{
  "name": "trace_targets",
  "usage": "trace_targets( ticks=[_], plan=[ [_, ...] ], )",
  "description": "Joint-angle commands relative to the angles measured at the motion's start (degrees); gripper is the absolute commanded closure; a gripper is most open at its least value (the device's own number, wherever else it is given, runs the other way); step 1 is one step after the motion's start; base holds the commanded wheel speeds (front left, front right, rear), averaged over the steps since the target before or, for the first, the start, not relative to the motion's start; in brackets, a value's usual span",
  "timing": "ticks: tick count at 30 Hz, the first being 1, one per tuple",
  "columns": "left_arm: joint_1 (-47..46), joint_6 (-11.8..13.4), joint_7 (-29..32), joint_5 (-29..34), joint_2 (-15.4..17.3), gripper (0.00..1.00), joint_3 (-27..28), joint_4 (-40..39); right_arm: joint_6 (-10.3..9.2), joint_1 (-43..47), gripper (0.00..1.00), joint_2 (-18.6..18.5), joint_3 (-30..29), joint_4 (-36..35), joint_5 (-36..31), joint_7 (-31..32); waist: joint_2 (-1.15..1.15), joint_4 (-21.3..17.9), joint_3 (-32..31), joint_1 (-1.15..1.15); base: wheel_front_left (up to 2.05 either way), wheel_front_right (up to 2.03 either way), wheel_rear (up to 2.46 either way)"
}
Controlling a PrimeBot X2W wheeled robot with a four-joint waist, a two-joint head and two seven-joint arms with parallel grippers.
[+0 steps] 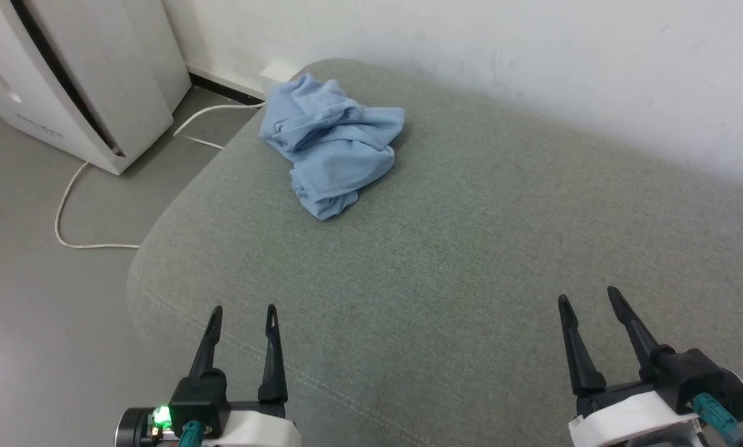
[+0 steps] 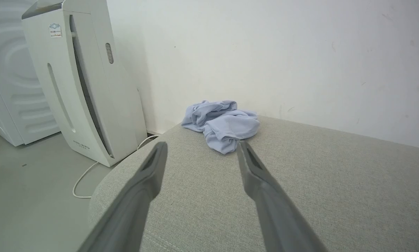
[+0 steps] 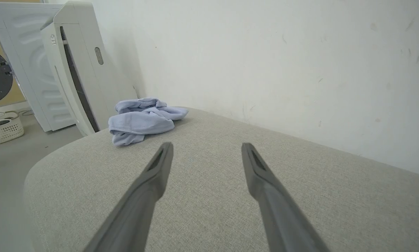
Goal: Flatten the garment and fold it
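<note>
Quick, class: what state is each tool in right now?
Left tool: open, holding nothing, apart from the garment.
Right tool: open, holding nothing.

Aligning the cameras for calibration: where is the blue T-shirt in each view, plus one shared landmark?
Head view: garment crumpled, upper centre-left, at the far left corner of the grey cushion.
Left wrist view: garment at picture centre.
Right wrist view: garment left of centre.
Shared landmark: white tower appliance on the floor, left of the garment in all three.
</note>
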Motion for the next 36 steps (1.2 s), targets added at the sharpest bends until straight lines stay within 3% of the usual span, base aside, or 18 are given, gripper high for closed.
trace_targets(
  ticks=[1, 9, 13, 20, 26, 31, 36],
  plan=[
    [0.9, 0.5, -0.3, -0.4, 0.0, 0.00, -0.1, -0.3, -0.12, 0.4, 0.00, 0.2, -0.1, -0.1, -0.2, -0.3, 0.00, -0.3, 0.4, 0.00, 0.00, 0.00, 0.00],
    [-1.6, -0.3, -0.3, -0.8, 0.0, 0.00, 0.1, -0.5, -0.12, -0.5, 0.00, 0.2, -0.2, -0.9, -2.4, -0.3, 0.00, -2.0, 3.7, 0.00, 0.00, 0.00, 0.00],
    [-6.3, -2.8, -0.3, -1.2, 0.2, 0.00, 0.6, 0.0, -0.12, -1.3, 0.00, 0.2, -0.7, -2.5, -4.5, -0.3, 0.00, -3.6, 7.6, 0.00, 0.00, 0.00, 0.00],
    [-18.7, -7.6, 2.6, -3.1, 3.7, 0.00, 1.8, 8.2, -0.12, -3.3, 0.00, -1.3, 0.3, -6.9, -6.9, -0.2, 0.00, -7.8, 15.7, 0.00, 0.00, 0.00, 0.00],
    [-33.0, -11.6, 11.2, -4.4, 9.8, 0.00, 4.0, 14.4, -0.12, -6.4, 0.00, -3.2, 1.0, -12.7, -6.9, 1.6, 0.00, -13.4, 24.4, 0.00, 0.00, 0.00, 0.00],
    [-44.1, -14.9, 19.9, -4.2, 17.4, 0.00, 4.1, 21.5, -0.12, -8.5, 0.00, -3.7, 1.1, -17.1, -7.4, 2.3, 0.00, -17.7, 29.8, 0.00, 0.00, 0.00, 0.00],
    [-54.1, -16.6, 28.2, -7.1, 23.8, 0.00, 2.9, 29.8, -0.12, -10.0, 0.00, -3.5, 1.1, -20.1, -7.5, 2.5, 0.00, -20.8, 33.6, 0.00, 0.00, 0.00, 0.00]
  ],
)
